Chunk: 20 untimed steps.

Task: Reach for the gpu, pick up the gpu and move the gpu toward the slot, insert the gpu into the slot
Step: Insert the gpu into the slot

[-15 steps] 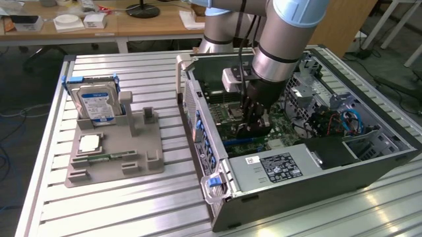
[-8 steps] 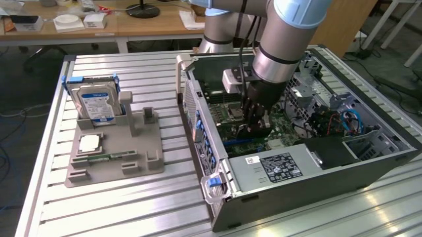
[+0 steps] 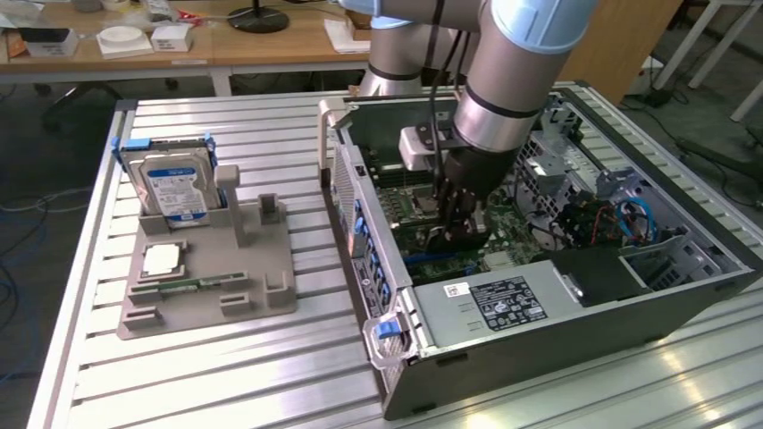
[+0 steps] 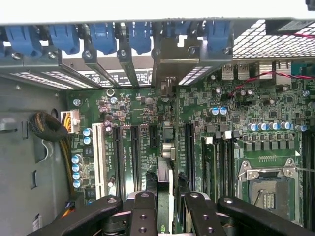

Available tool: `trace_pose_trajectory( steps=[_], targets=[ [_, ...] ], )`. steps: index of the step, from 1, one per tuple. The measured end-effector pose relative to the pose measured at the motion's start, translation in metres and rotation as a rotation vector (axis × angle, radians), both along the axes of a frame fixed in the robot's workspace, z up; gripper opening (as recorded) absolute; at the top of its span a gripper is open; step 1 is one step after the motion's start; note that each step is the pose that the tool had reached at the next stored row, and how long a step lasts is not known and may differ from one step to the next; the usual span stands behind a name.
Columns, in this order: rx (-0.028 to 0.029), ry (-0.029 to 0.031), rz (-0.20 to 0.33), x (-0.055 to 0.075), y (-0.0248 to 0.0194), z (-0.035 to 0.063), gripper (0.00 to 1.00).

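Observation:
My gripper [image 3: 459,223] is down inside the open computer case, shut on the gpu [image 3: 460,239], a dark card held upright on its edge over the green motherboard [image 3: 412,210]. In the wrist view the gpu [image 4: 166,172] shows edge-on between my black fingers [image 4: 144,206], and its pale metal bracket [image 4: 170,66] reaches the rear panel of the case. A blue strip, the slot [image 3: 439,262], shows just beside the card's lower edge. The card hides the slot beneath it in the wrist view. I cannot tell whether the card's edge is seated.
The case walls [image 3: 357,206] close in around the arm. A power supply [image 3: 501,304] sits near the card, with the silver processor socket [image 4: 268,189] and memory slots beside it. Blue bracket clips [image 4: 103,37] line the rear. A grey fixture [image 3: 209,268] holds a hard drive [image 3: 177,183].

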State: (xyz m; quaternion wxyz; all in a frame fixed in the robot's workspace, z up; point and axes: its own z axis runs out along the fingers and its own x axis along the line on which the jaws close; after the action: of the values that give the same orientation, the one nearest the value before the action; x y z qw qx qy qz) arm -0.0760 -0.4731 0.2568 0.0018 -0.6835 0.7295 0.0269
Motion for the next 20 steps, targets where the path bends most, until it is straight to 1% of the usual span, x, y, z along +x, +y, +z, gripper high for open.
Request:
trace_pose_trajectory(
  steps=[15,20],
  targets=[
    [0.0001,0.0,0.0,-0.0039,0.0,-0.002,0.27],
    [0.0003,-0.0001,0.0,-0.0039,0.0013,-0.0027,0.27]
  ],
)
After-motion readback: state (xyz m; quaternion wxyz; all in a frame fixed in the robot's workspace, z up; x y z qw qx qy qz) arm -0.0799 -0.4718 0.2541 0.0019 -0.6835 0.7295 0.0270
